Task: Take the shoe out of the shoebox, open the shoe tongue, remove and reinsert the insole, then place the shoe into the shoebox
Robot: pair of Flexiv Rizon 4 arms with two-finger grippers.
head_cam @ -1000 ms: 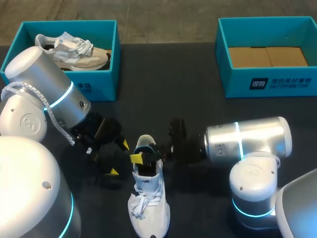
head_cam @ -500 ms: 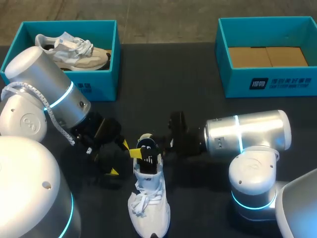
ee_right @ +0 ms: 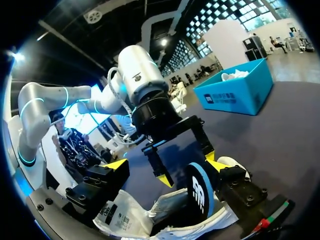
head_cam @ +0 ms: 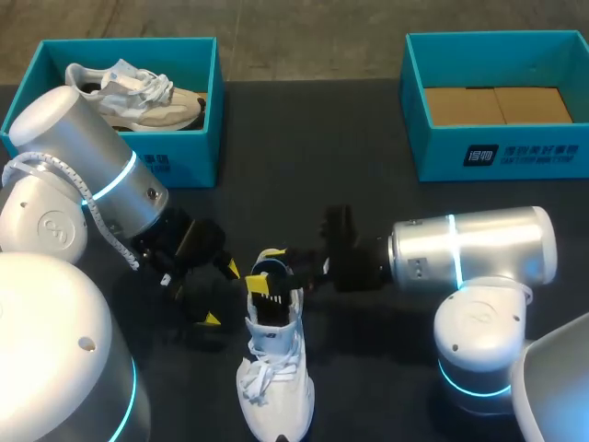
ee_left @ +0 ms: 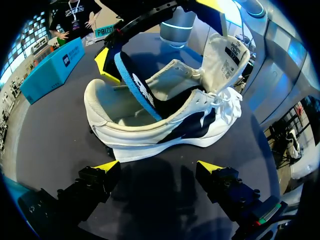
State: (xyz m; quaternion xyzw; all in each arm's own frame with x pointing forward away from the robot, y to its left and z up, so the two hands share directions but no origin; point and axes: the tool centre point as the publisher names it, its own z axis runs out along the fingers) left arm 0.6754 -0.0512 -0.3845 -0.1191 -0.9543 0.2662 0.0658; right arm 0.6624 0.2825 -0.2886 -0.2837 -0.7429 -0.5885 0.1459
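A white shoe (head_cam: 274, 368) lies on the dark table, its heel towards the arms and its tongue (ee_left: 227, 55) folded open. A black insole with a blue edge (head_cam: 269, 296) stands half out of the heel opening. My right gripper (head_cam: 290, 274) is over the heel, open wide. The insole (ee_right: 200, 192) rises between its fingers, close to one of them. My left gripper (head_cam: 221, 295) is open beside the shoe, and the shoe's side (ee_left: 165, 125) lies just ahead of its fingers, apart from them.
A teal shoebox (head_cam: 184, 157) at the back left holds another pale shoe (head_cam: 138, 92). A second teal shoebox (head_cam: 497, 157) at the back right shows only its cardboard floor. Bare table lies between the boxes.
My right gripper's fingers have spread wider and let go of the insole, and the arm has drawn back a little to the right. The left arm has kept still.
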